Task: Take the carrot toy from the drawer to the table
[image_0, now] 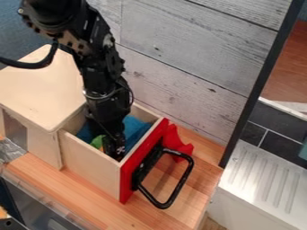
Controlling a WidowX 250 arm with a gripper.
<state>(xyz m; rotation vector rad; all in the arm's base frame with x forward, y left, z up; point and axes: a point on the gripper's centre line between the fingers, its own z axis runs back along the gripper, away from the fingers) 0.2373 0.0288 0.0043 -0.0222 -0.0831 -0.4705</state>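
What is taken to be the carrot toy [96, 142], judged by its green part, is seen right beside the end effector [114, 147], low in the drawer [90, 165]. The toy's body is best gripped squarely — with the blue cloth [134, 129] around the end effector kept out — and raised straight up until the drawer walls are cleared, before the tabletop [60, 191] is sought. Much of the toy is hidden by the end effector — whether it is grasped or released cannot be told.
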